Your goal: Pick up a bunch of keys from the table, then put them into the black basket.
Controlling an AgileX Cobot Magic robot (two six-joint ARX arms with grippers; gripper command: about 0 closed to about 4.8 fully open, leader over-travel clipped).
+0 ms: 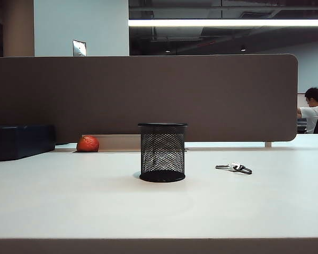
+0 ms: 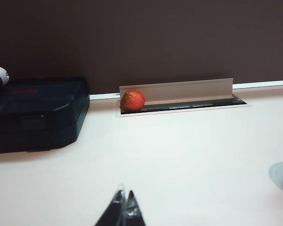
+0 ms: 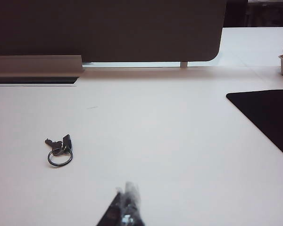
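Off-white worktop (image 1: 69, 206) fills the lower half of the exterior view, with a plain dark brownish front edge and a brown partition panel (image 1: 148, 95) standing along its far side. A dark box-shaped case (image 1: 18, 141) sits at the far left against the panel. Near the middle of the worktop stands the black basket (image 1: 162, 152), upright, its wire mesh open to view between a solid rim and base. A red-orange round fruit (image 1: 88, 144) rests at the slot in front of the panel, between the case and the basket and well behind the latter. A black mat (image 3: 269, 117) lies on the worktop off to one side in the right wrist view.

The bunch of keys (image 1: 234, 168) lies flat on the worktop to the right of the basket, apart from it, with a pale tag and a dark ring; the right wrist view shows the ring and keys (image 3: 60, 151) lying alone on bare surface.

Neither arm shows in the exterior view. The left gripper (image 2: 124, 207) hangs above the bare worktop with its fingertips pressed together, holding nothing. The right gripper (image 3: 126, 202) is likewise closed and empty, well apart from the keys and touching nothing.
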